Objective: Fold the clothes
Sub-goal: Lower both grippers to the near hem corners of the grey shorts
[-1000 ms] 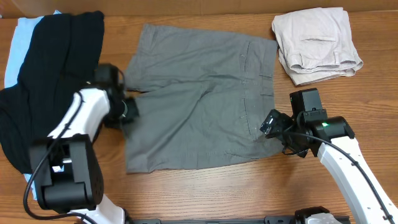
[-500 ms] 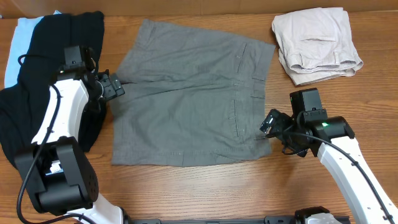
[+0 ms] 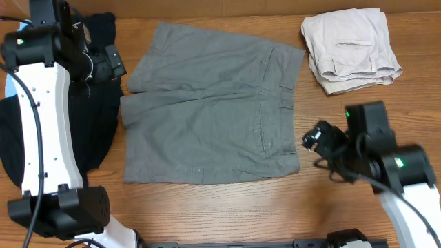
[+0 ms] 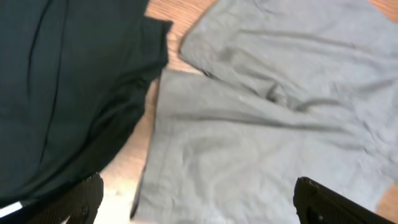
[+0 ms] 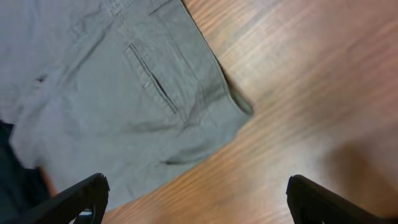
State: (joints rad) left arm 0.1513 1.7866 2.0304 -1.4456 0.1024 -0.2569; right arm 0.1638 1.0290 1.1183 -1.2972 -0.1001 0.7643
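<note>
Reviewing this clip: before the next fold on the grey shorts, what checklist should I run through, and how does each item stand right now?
1. Left gripper open and empty: ok.
2. Right gripper open and empty: ok.
3. Grey shorts spread flat on the table: ok, minor creases.
4. Grey shorts apart from the black garment: ok, a narrow strip of table shows between them.
5. Folded beige shorts out of the way: ok.
6. Grippers placed at a shorts edge: not ok; left hangs high near the black garment, right over bare table beside the waistband.
</note>
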